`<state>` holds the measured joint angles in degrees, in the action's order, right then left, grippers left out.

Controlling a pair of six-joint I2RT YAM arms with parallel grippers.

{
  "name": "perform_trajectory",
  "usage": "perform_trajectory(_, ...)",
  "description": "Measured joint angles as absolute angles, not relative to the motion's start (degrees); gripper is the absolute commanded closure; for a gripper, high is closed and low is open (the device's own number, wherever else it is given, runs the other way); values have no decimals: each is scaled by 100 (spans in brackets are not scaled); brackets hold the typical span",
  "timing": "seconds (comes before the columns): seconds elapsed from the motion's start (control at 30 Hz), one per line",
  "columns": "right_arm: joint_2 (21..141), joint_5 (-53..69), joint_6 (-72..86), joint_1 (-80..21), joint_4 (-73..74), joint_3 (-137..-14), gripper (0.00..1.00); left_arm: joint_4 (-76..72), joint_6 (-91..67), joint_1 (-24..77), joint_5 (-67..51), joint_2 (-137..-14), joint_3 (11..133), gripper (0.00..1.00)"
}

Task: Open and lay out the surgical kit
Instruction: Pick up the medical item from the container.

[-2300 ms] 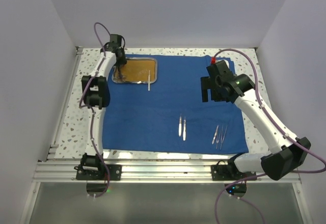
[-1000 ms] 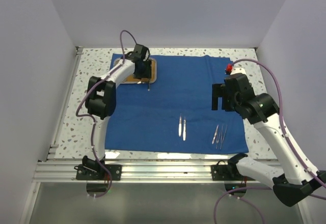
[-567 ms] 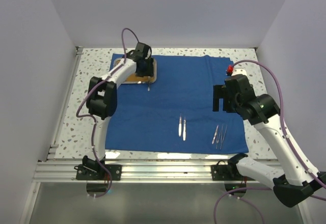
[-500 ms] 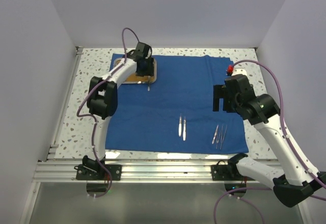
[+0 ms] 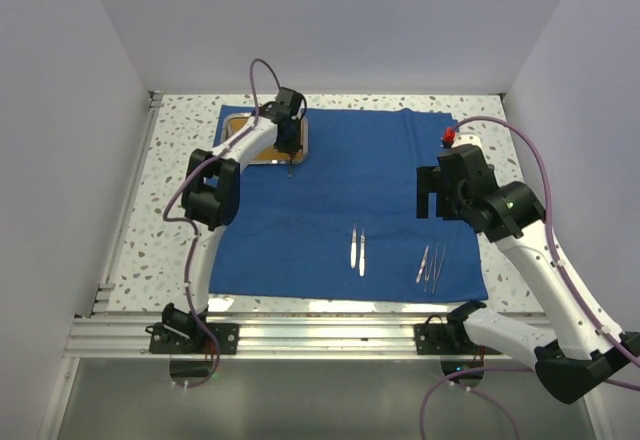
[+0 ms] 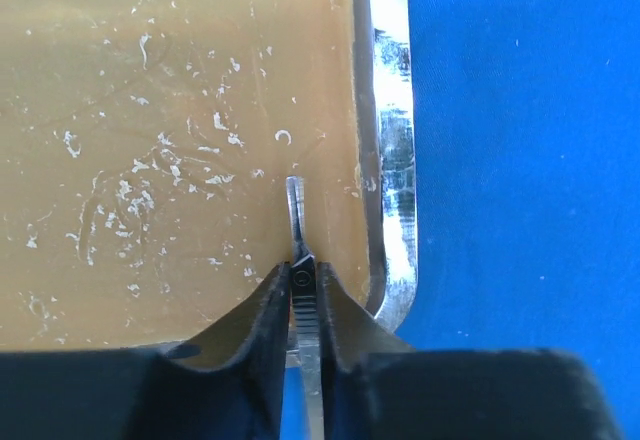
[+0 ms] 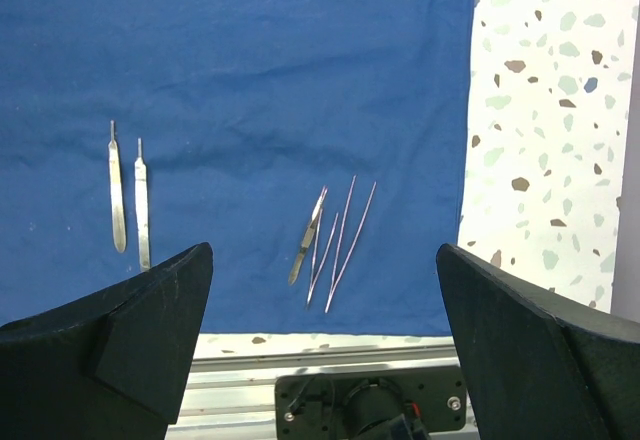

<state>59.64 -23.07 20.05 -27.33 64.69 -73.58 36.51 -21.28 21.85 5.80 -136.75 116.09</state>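
Note:
The blue cloth lies spread flat on the table. At its far left corner sits the steel tray with an orange-brown base. My left gripper is low over the tray's right rim. Its jaws are shut on a thin silver scalpel that lies across the tray's edge. Two scalpels and a bunch of tweezers lie on the cloth near its front edge. My right gripper hangs open above the cloth's right side, with the tweezers below it.
Speckled tabletop borders the cloth on the left, right and back. White walls enclose three sides. An aluminium rail with both arm bases runs along the near edge.
My left gripper has shifted right across the tray to its right rim, and its jaws have closed on the scalpel. The right arm has stayed still over the last second.

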Motion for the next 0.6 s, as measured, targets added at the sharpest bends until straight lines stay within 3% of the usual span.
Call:
perform_trajectory(0.07, 5966, -2305, 2001, -2733, 6469, -7358, 2, 3660, -2161, 2185, 602, -13690, 11644, 100)
perform_trajectory(0.6, 5948, -2292, 1940, -2733, 6403, -7358, 2, 4147, -2174, 2202, 733, -13552, 11885, 100)
